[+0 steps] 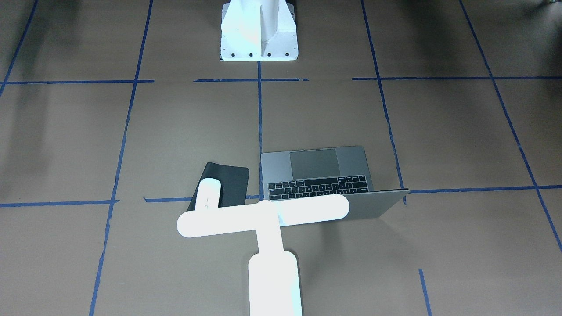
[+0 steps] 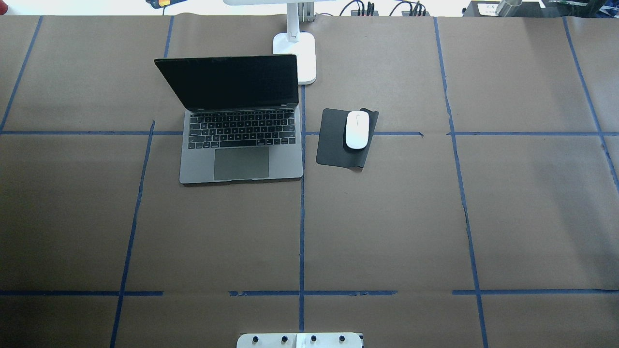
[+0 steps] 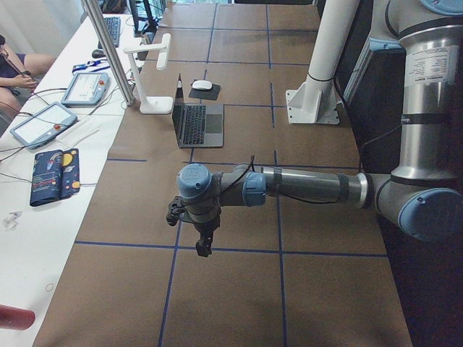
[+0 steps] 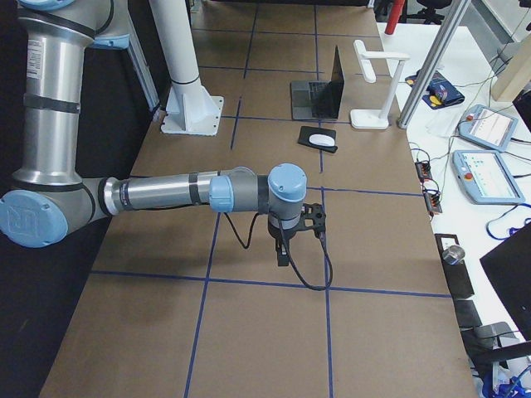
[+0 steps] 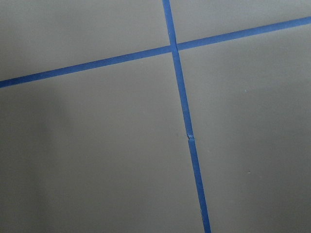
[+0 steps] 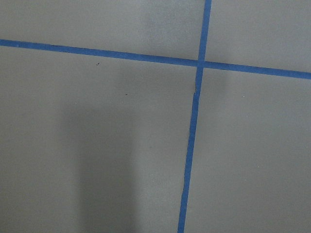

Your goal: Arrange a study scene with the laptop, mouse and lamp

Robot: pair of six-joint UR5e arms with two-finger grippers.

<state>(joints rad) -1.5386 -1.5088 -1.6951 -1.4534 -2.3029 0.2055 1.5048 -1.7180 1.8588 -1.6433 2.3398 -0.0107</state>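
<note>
Looking done: laptop [image 2: 240,145] open, upper centre-left of overhead view; mouse [image 2: 357,129] on black mat [image 2: 337,147] just right; lamp [image 2: 296,53] unlit behind. Left gripper [image 3: 204,244], right gripper [image 4: 283,253] in side views only, jaw state can't tell. Likely tweak: centre mouse, avoid lamp.
</note>
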